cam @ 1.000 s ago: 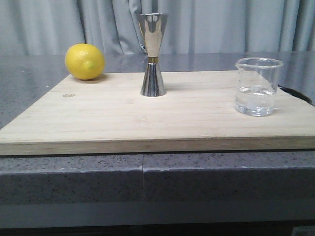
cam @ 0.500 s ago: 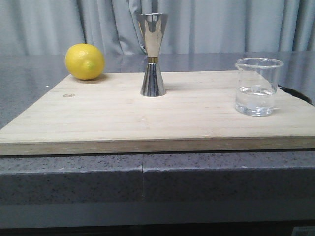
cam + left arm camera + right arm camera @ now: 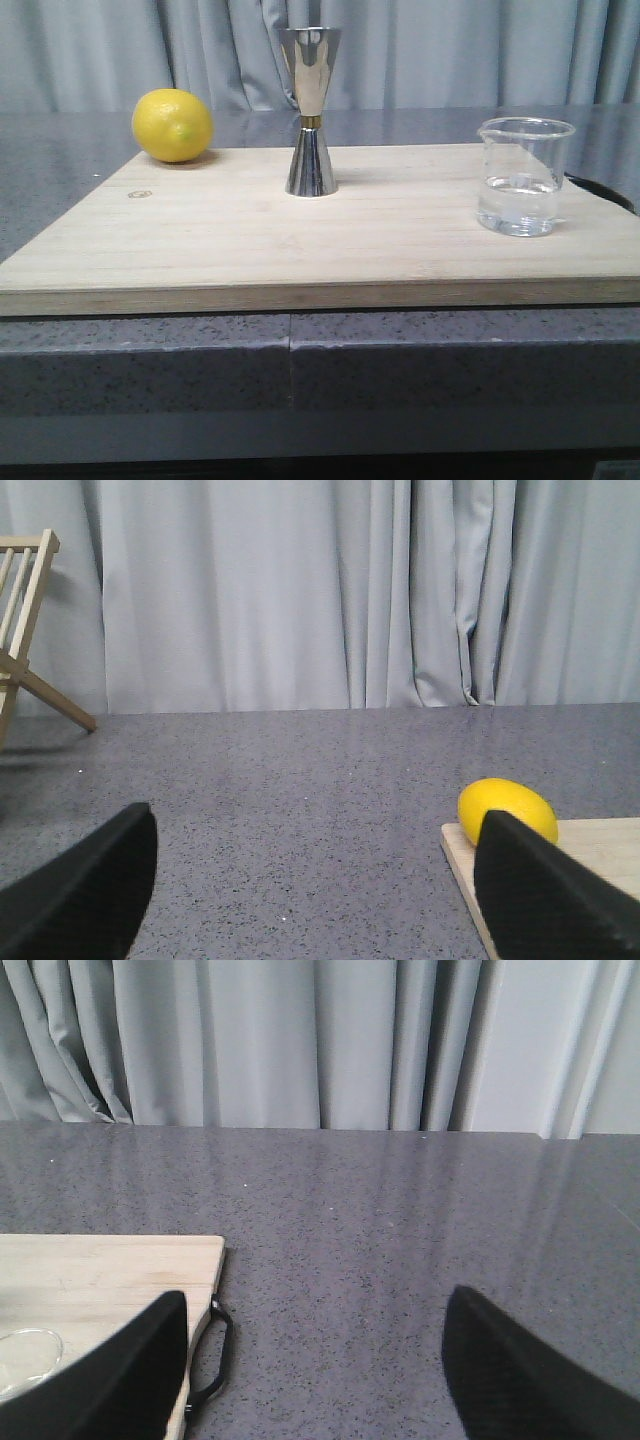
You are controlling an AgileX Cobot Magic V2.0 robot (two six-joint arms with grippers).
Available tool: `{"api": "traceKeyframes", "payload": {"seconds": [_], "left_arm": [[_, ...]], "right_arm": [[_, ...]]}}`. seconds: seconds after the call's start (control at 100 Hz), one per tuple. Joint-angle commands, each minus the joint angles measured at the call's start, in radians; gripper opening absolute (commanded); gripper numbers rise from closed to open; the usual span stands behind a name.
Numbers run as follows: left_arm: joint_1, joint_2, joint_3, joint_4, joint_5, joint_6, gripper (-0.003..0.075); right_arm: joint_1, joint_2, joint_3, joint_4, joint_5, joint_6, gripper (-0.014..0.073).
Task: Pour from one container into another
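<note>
The clear glass beaker (image 3: 522,176), about a third full of clear liquid, stands upright on the right of the wooden cutting board (image 3: 400,250). The steel hourglass jigger (image 3: 311,110) stands upright at the board's back middle. Neither gripper shows in the front view. My left gripper (image 3: 315,885) is open over the grey counter left of the board, nothing between its fingers. My right gripper (image 3: 315,1365) is open over the counter just right of the board. The beaker's rim (image 3: 30,1345) shows beside one of its fingers (image 3: 120,1380).
A yellow lemon (image 3: 172,125) lies at the board's back left corner, also beside a left finger (image 3: 545,895). A black handle (image 3: 215,1350) sticks out of the board's right edge. A wooden rack (image 3: 20,630) stands far left. Grey curtains hang behind the counter.
</note>
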State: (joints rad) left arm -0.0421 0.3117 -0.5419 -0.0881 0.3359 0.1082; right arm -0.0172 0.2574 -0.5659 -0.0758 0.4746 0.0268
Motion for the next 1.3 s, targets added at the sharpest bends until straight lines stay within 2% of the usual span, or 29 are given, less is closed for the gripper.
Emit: {"api": "traceKeyframes", "payload": {"seconds": [0.0,0.12,0.33,0.46,0.63,0.75,0.89,1.14,1.29], "left_arm": [[0.001,0.018,-0.032,-0.002,-0.072,0.0,0.0591],[0.001,0.018,-0.032,-0.022,-0.087,0.0,0.0563],[0.001,0.041,-0.039,-0.037,-0.077,0.0,0.0562],[0.001,0.107,-0.104,-0.037,0.031,0.003,0.0567],[0.001,0.232,-0.221,-0.061,0.21,0.066,0.0566],[-0.006,0.319,-0.275,-0.182,0.279,0.23,0.0566],[-0.031,0.421,-0.292,-0.419,0.317,0.504,0.0566],[-0.043,0.649,-0.292,-0.939,0.342,1.034,0.0566],[-0.043,0.796,-0.292,-1.251,0.451,1.385,0.0566]], "right_arm": [[0.001,0.022,-0.034,-0.009,-0.068,-0.009,0.0494],[0.001,0.022,-0.034,0.001,-0.072,-0.009,0.0494],[0.001,0.024,-0.041,0.024,-0.051,-0.009,0.0496],[0.001,0.06,-0.078,0.024,0.027,-0.011,0.0512],[0.001,0.123,-0.119,0.024,0.085,-0.011,0.0603],[0.001,0.161,-0.126,0.026,0.105,-0.011,0.0632],[0.001,0.189,-0.126,0.038,0.121,-0.011,0.0631],[0.001,0.199,-0.126,0.042,0.121,-0.011,0.0631],[0.001,0.199,-0.126,0.042,0.121,-0.011,0.0631]]}}
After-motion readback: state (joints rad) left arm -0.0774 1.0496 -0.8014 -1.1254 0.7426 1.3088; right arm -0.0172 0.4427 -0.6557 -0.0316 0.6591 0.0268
